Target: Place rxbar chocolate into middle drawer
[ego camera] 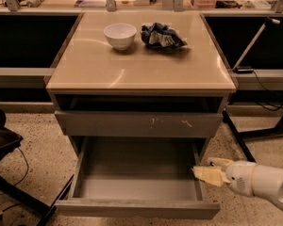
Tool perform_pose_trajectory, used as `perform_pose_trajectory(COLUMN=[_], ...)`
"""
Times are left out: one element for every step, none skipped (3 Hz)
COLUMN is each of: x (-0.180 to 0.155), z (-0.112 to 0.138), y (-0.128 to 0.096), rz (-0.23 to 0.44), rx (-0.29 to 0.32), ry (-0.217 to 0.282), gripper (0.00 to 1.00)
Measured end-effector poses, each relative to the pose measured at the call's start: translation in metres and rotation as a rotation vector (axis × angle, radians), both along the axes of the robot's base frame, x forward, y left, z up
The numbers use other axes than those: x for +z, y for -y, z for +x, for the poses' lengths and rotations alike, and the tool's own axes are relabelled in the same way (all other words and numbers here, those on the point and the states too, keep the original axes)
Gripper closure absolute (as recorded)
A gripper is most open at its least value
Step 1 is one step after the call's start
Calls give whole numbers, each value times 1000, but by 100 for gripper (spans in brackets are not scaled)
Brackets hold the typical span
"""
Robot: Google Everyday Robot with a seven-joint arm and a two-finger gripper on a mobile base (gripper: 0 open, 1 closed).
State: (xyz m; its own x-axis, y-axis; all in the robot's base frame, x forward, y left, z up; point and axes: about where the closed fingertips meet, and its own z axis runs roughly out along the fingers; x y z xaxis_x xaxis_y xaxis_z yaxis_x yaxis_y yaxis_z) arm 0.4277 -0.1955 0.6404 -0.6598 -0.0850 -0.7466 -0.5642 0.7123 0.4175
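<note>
The middle drawer [137,209] is pulled open below the cabinet top; its grey box interior shows nothing inside. My gripper [210,174], cream-coloured on a white arm, reaches in from the right. It sits at the drawer's right wall, just over its rim. The rxbar chocolate is not visible anywhere in the view.
A white bowl [120,35] and a crumpled blue-and-white snack bag [161,36] sit at the back of the tan cabinet top [137,69]. The scratched drawer front [139,124] above is shut. A black stand [2,147] is on the left and black table legs [245,138] on the right.
</note>
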Motion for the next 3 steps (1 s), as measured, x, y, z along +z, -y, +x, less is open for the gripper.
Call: perform_pose_trajectory(x=[-42, -62, -61], z=[75, 94, 95], y=[-15, -4, -4], rz=[-16, -37, -38], rx=[-31, -104, -103], ry=[81, 86, 88], gripper=[100, 100, 100])
